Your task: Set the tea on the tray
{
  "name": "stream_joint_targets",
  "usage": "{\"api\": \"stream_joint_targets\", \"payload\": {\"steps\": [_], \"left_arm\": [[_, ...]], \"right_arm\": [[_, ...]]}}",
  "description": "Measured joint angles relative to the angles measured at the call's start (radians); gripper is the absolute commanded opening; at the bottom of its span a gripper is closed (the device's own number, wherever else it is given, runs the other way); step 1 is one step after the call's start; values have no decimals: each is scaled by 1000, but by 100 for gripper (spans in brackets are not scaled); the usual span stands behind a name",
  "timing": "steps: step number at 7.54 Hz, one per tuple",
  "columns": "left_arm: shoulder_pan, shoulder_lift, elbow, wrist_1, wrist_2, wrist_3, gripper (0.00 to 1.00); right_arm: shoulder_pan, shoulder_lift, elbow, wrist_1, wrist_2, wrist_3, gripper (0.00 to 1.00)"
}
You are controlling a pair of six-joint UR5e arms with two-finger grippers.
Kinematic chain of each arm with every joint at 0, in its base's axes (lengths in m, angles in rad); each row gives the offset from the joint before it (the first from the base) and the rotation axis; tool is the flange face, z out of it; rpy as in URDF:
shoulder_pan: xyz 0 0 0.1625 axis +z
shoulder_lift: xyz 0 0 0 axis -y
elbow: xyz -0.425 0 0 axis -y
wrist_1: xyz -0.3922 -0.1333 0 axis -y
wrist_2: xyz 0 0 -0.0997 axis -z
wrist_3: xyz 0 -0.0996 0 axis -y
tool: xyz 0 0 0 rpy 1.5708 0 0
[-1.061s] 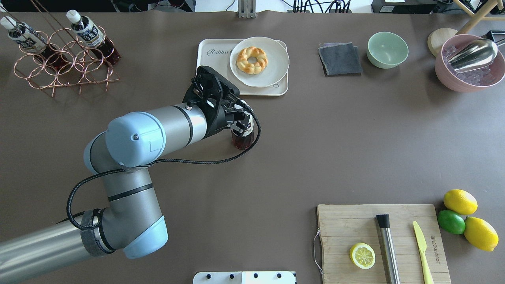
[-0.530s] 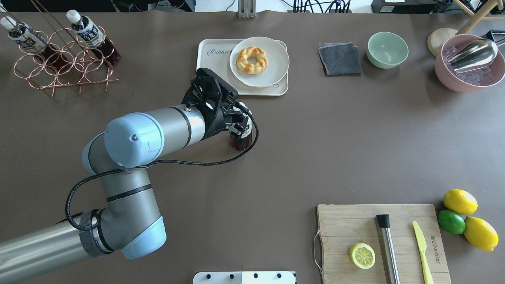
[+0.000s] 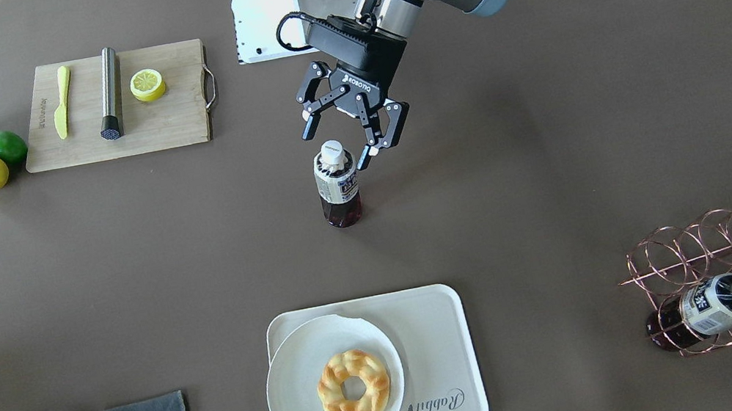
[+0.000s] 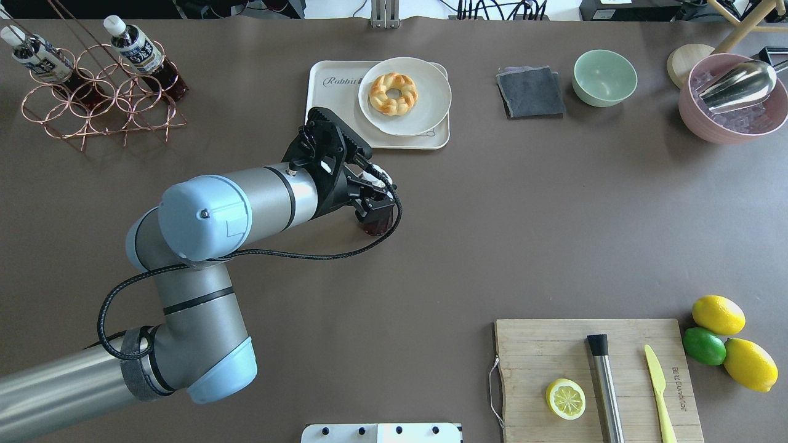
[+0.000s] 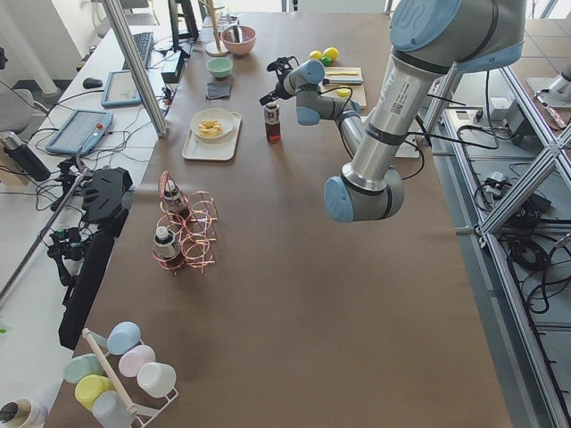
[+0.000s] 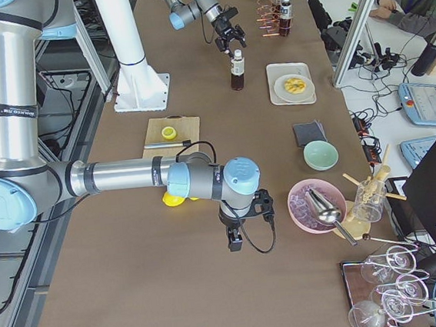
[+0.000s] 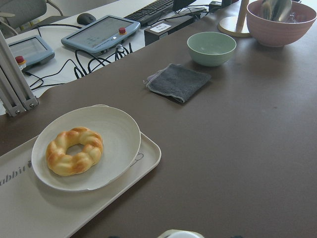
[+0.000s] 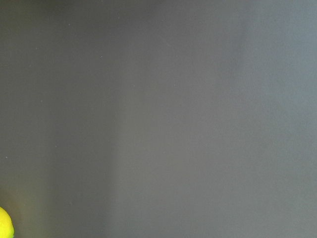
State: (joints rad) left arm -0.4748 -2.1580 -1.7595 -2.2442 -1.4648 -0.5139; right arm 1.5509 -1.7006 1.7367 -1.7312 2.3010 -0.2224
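The tea, a small bottle of dark brown liquid with a white cap, stands upright on the brown table, apart from the tray. My left gripper is open, with one finger on each side of the cap and not gripping it. In the overhead view the left gripper covers most of the tea. The cream tray lettered "Rabbit" lies beyond the bottle and carries a round plate with a ring pastry. My right gripper shows only in the exterior right view; I cannot tell its state.
A copper wire rack with two more tea bottles stands far left. A grey cloth, a green bowl and a pink bowl lie far right. A cutting board with a lemon half, and whole citrus, are near right.
My left gripper has opened wider. The bottle stays at about the same spot.
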Motion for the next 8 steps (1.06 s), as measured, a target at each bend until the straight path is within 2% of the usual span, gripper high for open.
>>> {"api": "stream_joint_targets", "payload": {"steps": [1, 2, 3, 5, 7, 8], "left_arm": [[-12, -1, -8, 3, -13, 0, 97], [-47, 4, -15, 5, -69, 0, 97], [-109, 33, -22, 6, -164, -1, 97], [-319, 147, -30, 5, -436, -8, 98], [-601, 286, -8, 8, -801, -34, 98], [-718, 352, 15, 7, -932, -28, 98]], "right_arm": [[0, -2, 1, 1, 0, 0, 100], [0, -3, 2, 1, 0, 0, 100], [0, -3, 3, 1, 0, 0, 100], [0, -4, 4, 1, 0, 0, 100], [0, -4, 2, 0, 0, 0, 100], [0, -4, 2, 0, 0, 0, 100]]}}
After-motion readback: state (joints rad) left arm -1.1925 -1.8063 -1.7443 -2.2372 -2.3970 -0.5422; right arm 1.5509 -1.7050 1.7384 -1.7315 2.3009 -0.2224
